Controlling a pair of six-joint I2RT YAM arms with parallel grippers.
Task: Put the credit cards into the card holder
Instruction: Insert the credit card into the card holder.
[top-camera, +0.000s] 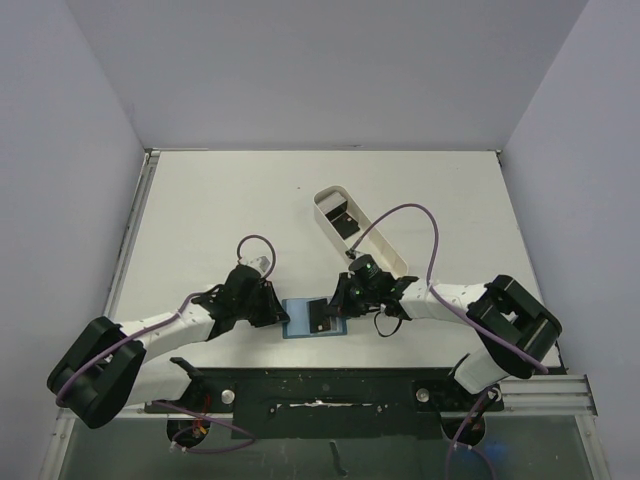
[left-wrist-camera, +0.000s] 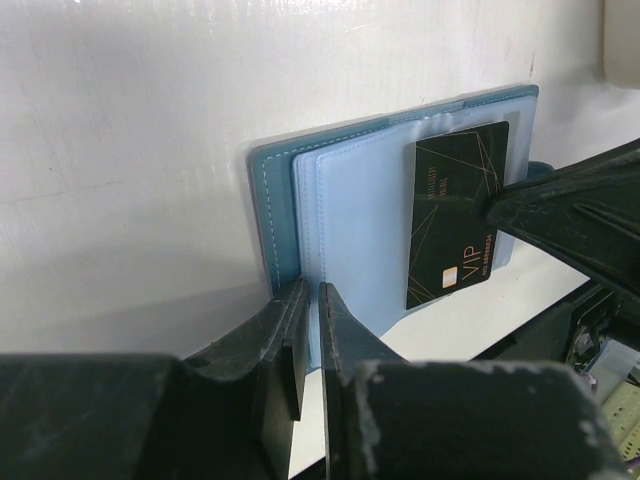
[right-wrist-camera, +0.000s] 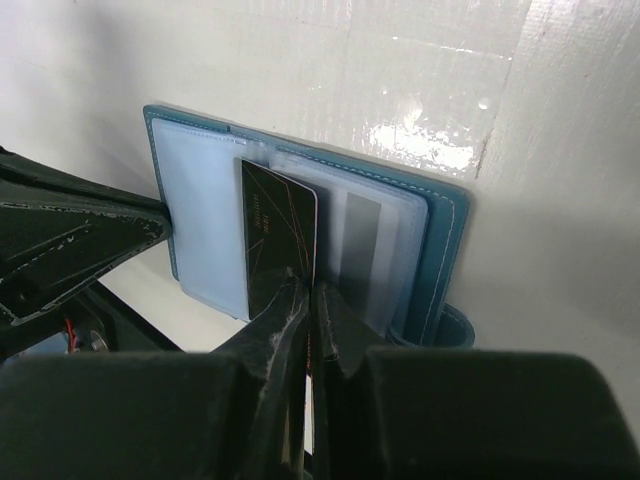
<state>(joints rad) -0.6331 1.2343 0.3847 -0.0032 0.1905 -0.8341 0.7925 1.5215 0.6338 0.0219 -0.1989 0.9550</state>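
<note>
The card holder (top-camera: 298, 318) lies open near the table's front edge, a teal cover (left-wrist-camera: 268, 200) with pale blue and clear pockets (right-wrist-camera: 210, 215). My left gripper (left-wrist-camera: 310, 295) is shut on the near edge of its pale blue leaves, at the holder's left side (top-camera: 279, 313). My right gripper (right-wrist-camera: 312, 297) is shut on the edge of a black credit card (right-wrist-camera: 277, 232) with gold "VIP" print (left-wrist-camera: 455, 215). The card rests against the open pockets, and I cannot tell how deep it sits. A second dark card (top-camera: 345, 222) lies in the tray.
A long white rectangular tray (top-camera: 385, 250) lies diagonally behind the right gripper (top-camera: 341, 300), and its corner (left-wrist-camera: 622, 40) shows in the left wrist view. Both arms meet over the holder. The arm bases and a black rail (top-camera: 330, 390) run along the near edge.
</note>
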